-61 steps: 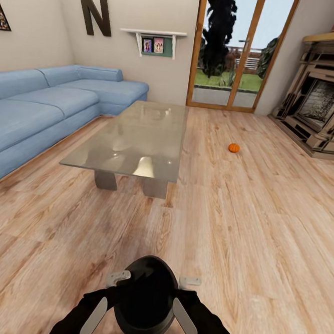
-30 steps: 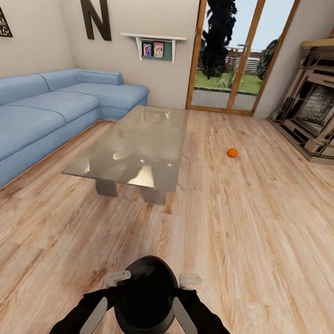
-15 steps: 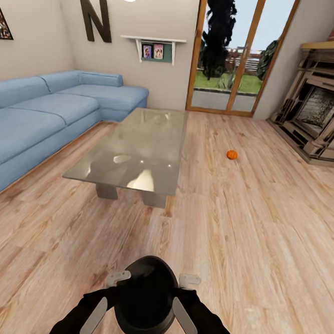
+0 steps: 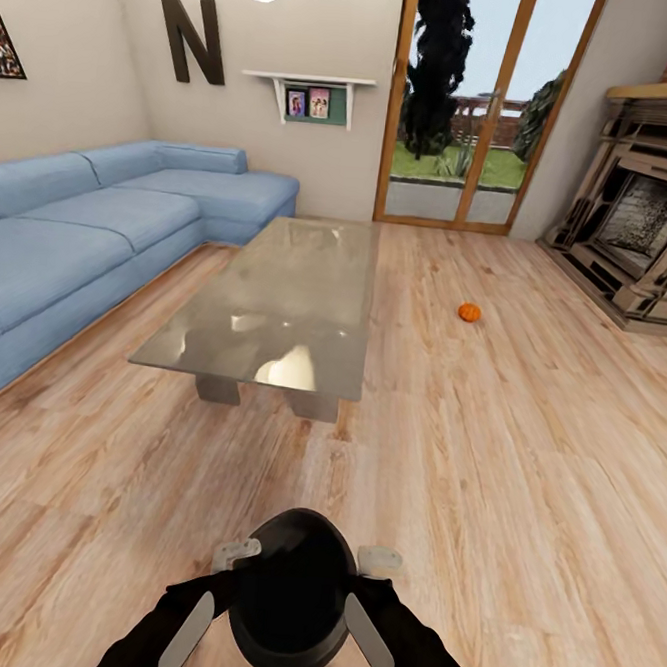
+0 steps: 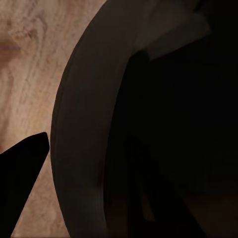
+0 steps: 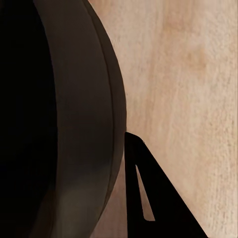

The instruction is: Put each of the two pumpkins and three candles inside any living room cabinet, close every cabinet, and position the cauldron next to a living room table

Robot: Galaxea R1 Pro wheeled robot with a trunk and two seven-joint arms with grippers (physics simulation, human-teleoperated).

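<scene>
**Black pot held between two arms**

The cauldron (image 4: 291, 593) is a round black pot. It sits between the left gripper (image 4: 238, 555) and the right gripper (image 4: 379, 558), up off the wood floor (image 4: 523, 469). One gripper is on each side of the pot, close against its wall. The inside of the pot is very dark, so I cannot tell if anything is in it.

I cannot tell how wide the jaws are. In the left wrist view the cauldron (image 5: 148, 129) is big and dark, and one black finger (image 5: 20, 173) pokes out beside its rim. In the right wrist view the cauldron (image 6: 59, 119) is just as big, and one black finger (image 6: 148, 198) shows right next to its wall. The other fingers are hidden.

The table (image 4: 275, 309) has a shiny glass top. It stands ahead of the grippers, well apart from the pot. A small orange pumpkin (image 4: 469, 312) lies on the floor, farther off and toward the right gripper's side. A blue sofa (image 4: 81, 223) is past the left gripper's side. Its near end is cut off.
</scene>
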